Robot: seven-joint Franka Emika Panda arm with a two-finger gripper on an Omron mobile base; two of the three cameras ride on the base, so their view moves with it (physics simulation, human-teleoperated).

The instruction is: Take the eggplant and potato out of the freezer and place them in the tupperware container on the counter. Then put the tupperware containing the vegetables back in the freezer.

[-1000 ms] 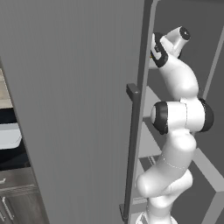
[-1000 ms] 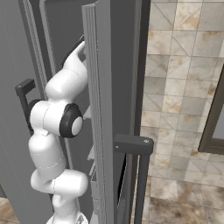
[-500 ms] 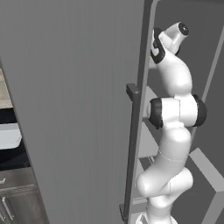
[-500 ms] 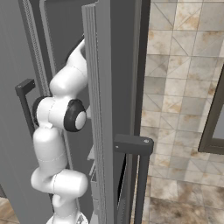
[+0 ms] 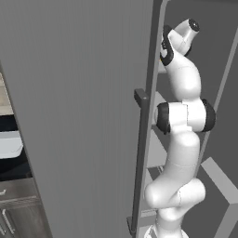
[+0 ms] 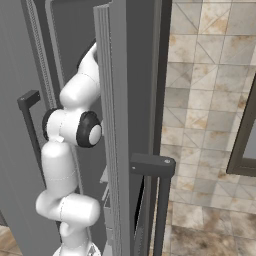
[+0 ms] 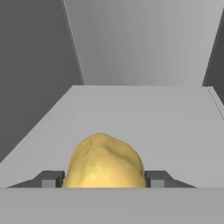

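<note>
Arm's reaching into the freezer, potato right between the jaws

Left base view: the ribbed door stands open, and the tupperware container sits on the counter at far left. Right base view: the arm passes behind the door edge, beside the tiled wall. Hand view: the potato sits on a grey shelf, fingertips flanking it closely; can't tell if they're gripping.

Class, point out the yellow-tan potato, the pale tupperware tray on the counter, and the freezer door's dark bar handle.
Roundish yellow-tan potato (image 7: 105, 162), hand view: middle of its top.
Pale grey-white tupperware tray (image 5: 9, 144), left base view: its visible end.
Dark bar handle (image 5: 140, 158), left base view: mid-bar.
</note>
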